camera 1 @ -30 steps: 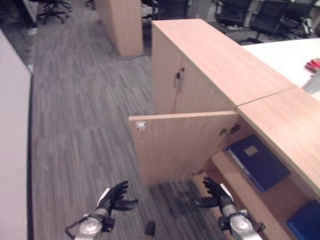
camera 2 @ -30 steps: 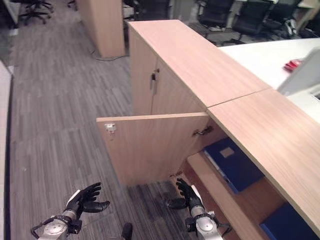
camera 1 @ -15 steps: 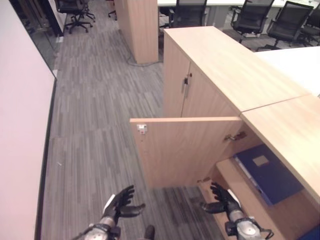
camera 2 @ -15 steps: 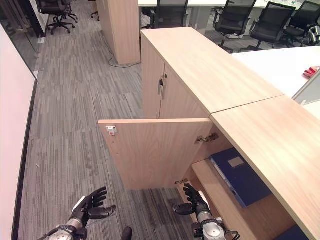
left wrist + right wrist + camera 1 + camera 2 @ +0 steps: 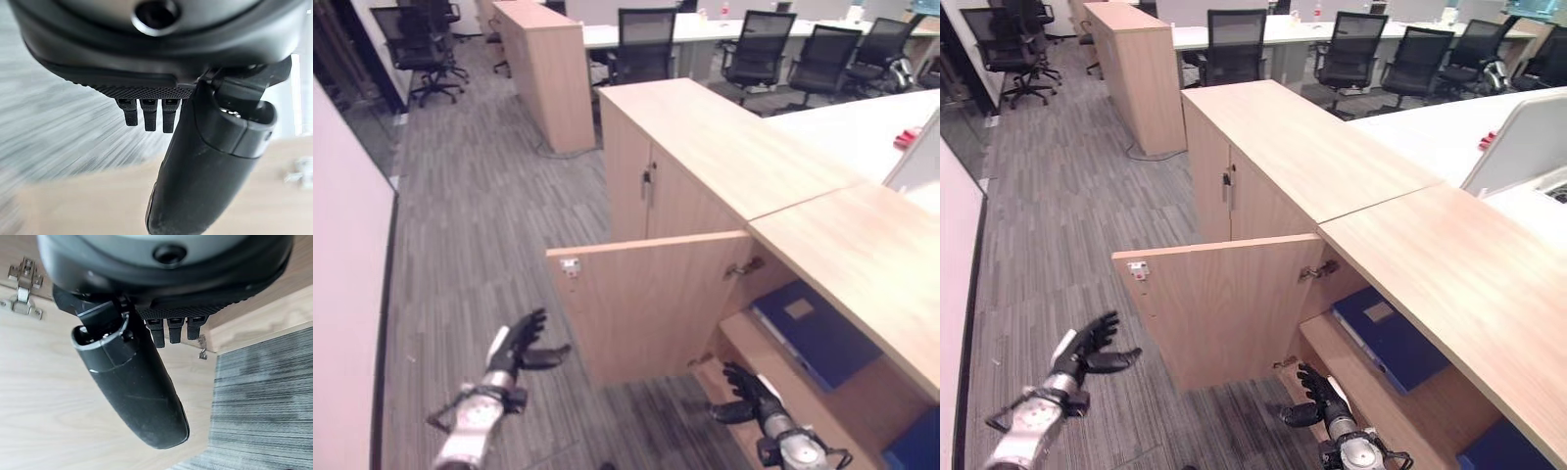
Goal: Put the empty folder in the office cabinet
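a low wooden office cabinet [image 5: 724,162] runs along the right of the carpeted floor [image 5: 489,225], and its nearer door [image 5: 651,304] stands swung wide open, inner face toward the robot, with a small white catch [image 5: 570,264] near its top outer corner and a metal hinge [image 5: 742,267] where it meets the carcass. inside the opened compartment a blue folder [image 5: 813,333] lies flat on the upper shelf [image 5: 773,367], under the cabinet's light wood top, with a pale label on its cover. a second blue item [image 5: 913,446] shows at the far lower right, lower in the cabinet; what it is cannot be told. the left hand [image 5: 517,345] hangs in the air over the floor, well to the left of the open door, fingers spread and fairly straight, thumb out, holding nothing. the right hand [image 5: 746,392] sits low by the bottom of the open compartment, just beside the shelf's front edge, fingers loosely extended and thumb apart, also holding nothing; its wrist view shows the thumb [image 5: 132,382] against the door's inner face with a hinge plate [image 5: 22,286] close by. beyond the cabinet stand a white desk [image 5: 842,113], several black office chairs [image 5: 749,54] and another wooden unit [image 5: 543,69]; a white panel [image 5: 342,294] borders the floor on the left.
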You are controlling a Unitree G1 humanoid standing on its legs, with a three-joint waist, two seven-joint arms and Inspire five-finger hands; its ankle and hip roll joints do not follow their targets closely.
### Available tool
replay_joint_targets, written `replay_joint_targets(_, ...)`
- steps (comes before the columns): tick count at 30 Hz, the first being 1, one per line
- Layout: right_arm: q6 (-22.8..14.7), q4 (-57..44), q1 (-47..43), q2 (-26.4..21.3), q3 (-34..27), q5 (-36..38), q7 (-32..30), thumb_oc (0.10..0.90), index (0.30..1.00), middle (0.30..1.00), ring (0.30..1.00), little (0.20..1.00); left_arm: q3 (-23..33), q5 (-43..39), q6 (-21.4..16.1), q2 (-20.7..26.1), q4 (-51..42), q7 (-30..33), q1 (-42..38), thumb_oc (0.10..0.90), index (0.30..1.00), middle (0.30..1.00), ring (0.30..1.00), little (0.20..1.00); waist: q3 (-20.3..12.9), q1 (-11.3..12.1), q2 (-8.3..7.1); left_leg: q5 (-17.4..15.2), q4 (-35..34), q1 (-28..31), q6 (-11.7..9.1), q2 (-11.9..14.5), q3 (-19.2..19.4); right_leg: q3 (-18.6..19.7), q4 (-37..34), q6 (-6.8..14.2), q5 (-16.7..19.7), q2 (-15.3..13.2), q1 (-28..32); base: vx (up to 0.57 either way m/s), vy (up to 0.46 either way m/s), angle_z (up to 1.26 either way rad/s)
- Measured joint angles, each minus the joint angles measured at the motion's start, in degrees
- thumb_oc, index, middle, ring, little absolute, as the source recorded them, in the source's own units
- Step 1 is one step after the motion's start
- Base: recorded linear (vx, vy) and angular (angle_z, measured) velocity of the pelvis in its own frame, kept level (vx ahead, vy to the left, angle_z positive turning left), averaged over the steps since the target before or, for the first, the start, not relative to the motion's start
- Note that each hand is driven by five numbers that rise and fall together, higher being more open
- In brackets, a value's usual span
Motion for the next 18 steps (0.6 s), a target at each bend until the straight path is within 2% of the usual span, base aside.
replay_joint_targets(5, 0.2, 0.0, 0.1, -0.6, 1.9, 0.0, 0.7, 0.800, 0.900, 0.900, 0.900, 0.900, 0.4, -1.7, 0.1, 3.5, 6.6, 0.7, -8.6, 0.800, 0.900, 0.900, 0.900, 0.900, -1.2, -1.9, -0.64, -0.3, 0.0, 0.5, 0.2, 0.3, 1.5, 1.4, 0.0, -0.1, 0.2, 0.2, -0.4, 0.01, 0.022, -0.15)
replay_joint_targets(7, 0.2, 0.0, 0.1, -0.7, 2.3, 0.0, 0.7, 0.800, 0.900, 0.900, 0.900, 0.900, -1.3, -1.7, 0.2, 5.6, 9.0, 0.5, -10.7, 0.800, 0.900, 0.900, 0.900, 0.900, -1.4, -2.9, -0.89, -0.3, 0.0, 0.5, 0.2, 0.3, 1.8, 1.6, 0.0, -0.1, 0.3, 0.2, -0.5, 0.02, 0.037, -0.05)
replay_joint_targets(10, 0.2, 0.2, -0.2, -0.7, 3.9, 0.0, 1.8, 0.800, 0.900, 0.900, 0.900, 0.900, -6.5, -1.5, 1.5, 6.6, 14.1, 0.3, -18.4, 0.800, 0.900, 0.900, 0.900, 0.900, -1.9, -3.8, -1.83, -0.4, 0.0, 0.4, 0.0, 0.3, 2.4, 2.3, 0.0, 0.0, 0.4, 0.2, -0.9, 0.01, 0.031, -0.10)
replay_joint_targets(14, 0.4, 0.2, -0.1, -0.6, 4.7, 0.0, 2.0, 0.800, 0.900, 0.900, 0.900, 0.900, -8.7, -1.7, 1.7, 6.7, 14.0, -0.2, -20.1, 0.800, 0.900, 0.900, 0.900, 0.900, -2.1, -4.6, -2.56, -0.4, 0.0, 0.4, 0.1, 0.3, 3.3, 3.1, 0.0, 0.1, 0.6, 0.1, -1.3, 0.00, 0.022, -0.12)
replay_joint_targets(18, 0.7, 0.3, -0.1, -0.6, 4.7, 0.0, 2.0, 0.800, 0.900, 0.900, 0.900, 0.900, -10.2, -3.2, 2.0, 5.5, 12.0, -0.8, -19.9, 0.800, 0.900, 0.900, 0.900, 0.900, -2.1, -4.4, -2.73, -0.4, 0.0, 0.3, 0.1, 0.3, 3.3, 3.2, 0.0, 0.1, 0.6, 0.1, -1.5, 0.00, 0.000, 0.00)
